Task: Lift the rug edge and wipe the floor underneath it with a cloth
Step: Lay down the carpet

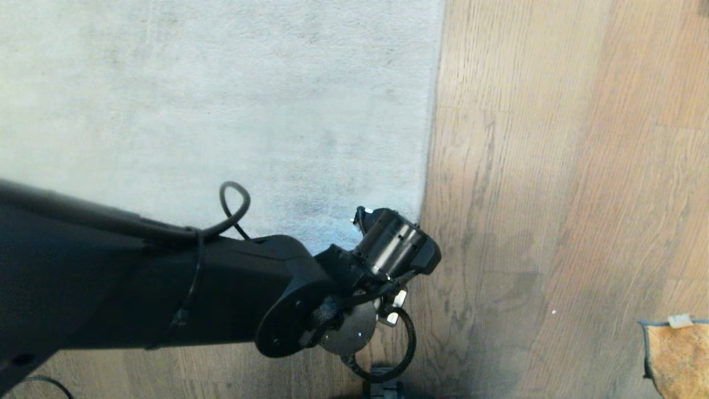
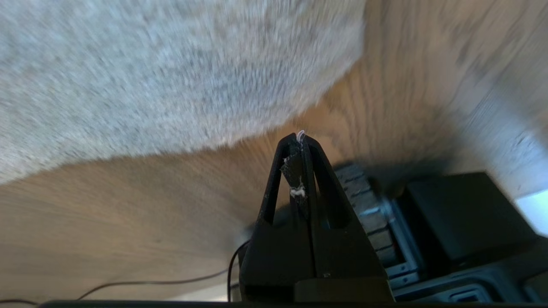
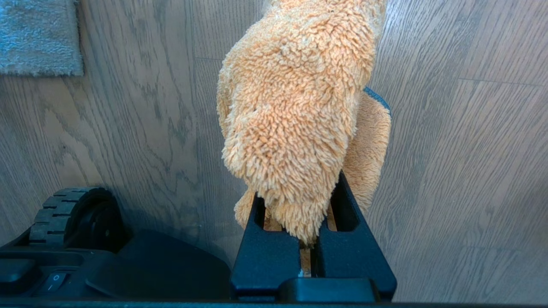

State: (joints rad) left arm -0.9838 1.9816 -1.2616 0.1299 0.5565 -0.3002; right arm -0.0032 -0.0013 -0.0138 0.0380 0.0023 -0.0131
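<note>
The pale grey rug lies flat, and its rug edge [image 1: 430, 138] runs down to a square corner just beyond my left wrist [image 1: 396, 249]. In the left wrist view my left gripper [image 2: 299, 139] is shut and holds nothing. It hovers over the wood floor [image 2: 128, 205], a short way off the rug edge [image 2: 192, 141]. My right gripper [image 3: 299, 192] is shut on the orange-tan fuzzy cloth [image 3: 295, 107], which hangs over the floor [image 3: 449, 171]. The cloth [image 1: 678, 357] also shows at the head view's bottom right corner.
My own base, with a ribbed wheel [image 3: 70, 214], sits close behind both grippers. A thin dark cable [image 2: 150, 283] lies on the floor near the left gripper. A rug corner [image 3: 38, 38] shows off to one side of the cloth.
</note>
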